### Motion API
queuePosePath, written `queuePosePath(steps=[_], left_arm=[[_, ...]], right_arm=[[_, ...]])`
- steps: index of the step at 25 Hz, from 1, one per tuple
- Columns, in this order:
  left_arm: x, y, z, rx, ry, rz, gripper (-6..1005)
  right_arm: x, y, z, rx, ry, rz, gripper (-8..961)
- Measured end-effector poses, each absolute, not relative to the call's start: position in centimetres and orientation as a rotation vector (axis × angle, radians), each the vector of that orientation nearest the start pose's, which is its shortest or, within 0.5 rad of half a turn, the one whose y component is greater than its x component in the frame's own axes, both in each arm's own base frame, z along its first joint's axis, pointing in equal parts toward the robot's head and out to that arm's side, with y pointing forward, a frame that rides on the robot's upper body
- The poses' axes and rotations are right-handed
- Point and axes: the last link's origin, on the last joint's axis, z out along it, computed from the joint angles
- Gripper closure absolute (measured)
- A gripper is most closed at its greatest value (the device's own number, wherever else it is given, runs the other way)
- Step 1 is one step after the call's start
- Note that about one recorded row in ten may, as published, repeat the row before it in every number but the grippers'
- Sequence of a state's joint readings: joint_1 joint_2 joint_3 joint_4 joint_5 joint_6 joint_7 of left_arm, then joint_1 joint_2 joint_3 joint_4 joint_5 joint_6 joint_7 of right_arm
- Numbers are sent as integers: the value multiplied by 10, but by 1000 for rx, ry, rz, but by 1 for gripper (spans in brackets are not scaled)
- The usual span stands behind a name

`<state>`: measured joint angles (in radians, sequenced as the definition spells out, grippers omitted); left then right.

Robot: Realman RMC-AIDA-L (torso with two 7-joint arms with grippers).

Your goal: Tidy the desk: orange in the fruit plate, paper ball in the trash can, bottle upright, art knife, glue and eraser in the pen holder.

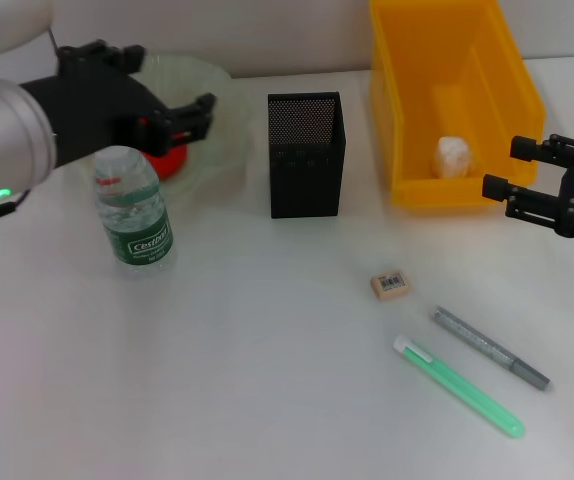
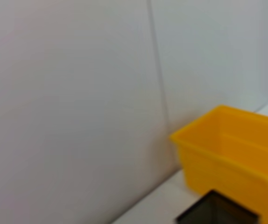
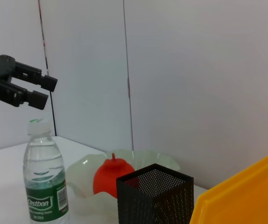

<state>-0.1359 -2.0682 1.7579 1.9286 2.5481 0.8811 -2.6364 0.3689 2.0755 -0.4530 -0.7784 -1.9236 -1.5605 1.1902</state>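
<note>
**Both grippers open and empty above the desk**

Left gripper (image 1: 192,118) hovers over the fruit plate (image 1: 217,85), above and behind the bottle's cap, its black fingers parted with nothing between them; the right wrist view shows it the same way, two fingers (image 3: 31,98) spread in the air above the bottle. The right gripper (image 1: 499,168) hangs just in front of the trash can (image 1: 407,110) near its right corner, fingers also apart and holding nothing.

The bottle (image 1: 132,208) stands upright on the table (image 1: 217,380) in front of the fruit plate, white cap on. Its dark green label carries white lettering that seems to read "Cestbon" (clearest in the right wrist view). The orange (image 1: 167,160) lies in the fruit plate, partly hidden by the left gripper from the head camera. The paper ball (image 1: 453,155) sits inside the trash can. The pen holder (image 1: 307,155) stands between plate and bin.

The eraser (image 1: 389,285) lies on the open table in front of the bin; its white label has dark print too small to read. Nearer the front edge lie a green pen-like stick (image 1: 457,385) and, just beside it, a grey one (image 1: 490,348), roughly parallel and not touching.
</note>
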Motion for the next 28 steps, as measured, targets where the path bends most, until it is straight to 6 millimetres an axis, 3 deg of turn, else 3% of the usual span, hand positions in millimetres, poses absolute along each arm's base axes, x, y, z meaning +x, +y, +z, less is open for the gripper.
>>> queuePosePath(steps=[10, 16, 20, 28], left_arm=[[-82, 294, 19, -2547, -322, -445, 216], [-78, 282, 20, -2627, -237, -533, 216], [-86, 268, 17, -2708, -149, -639, 216], [-112, 271, 15, -2740, -214, -787, 216]], right_arm=[[321, 304, 63, -2355, 510, 672, 286], [323, 302, 63, -2356, 523, 668, 286], [326, 301, 60, -2398, 569, 616, 286], [319, 304, 66, -2434, 614, 588, 286]])
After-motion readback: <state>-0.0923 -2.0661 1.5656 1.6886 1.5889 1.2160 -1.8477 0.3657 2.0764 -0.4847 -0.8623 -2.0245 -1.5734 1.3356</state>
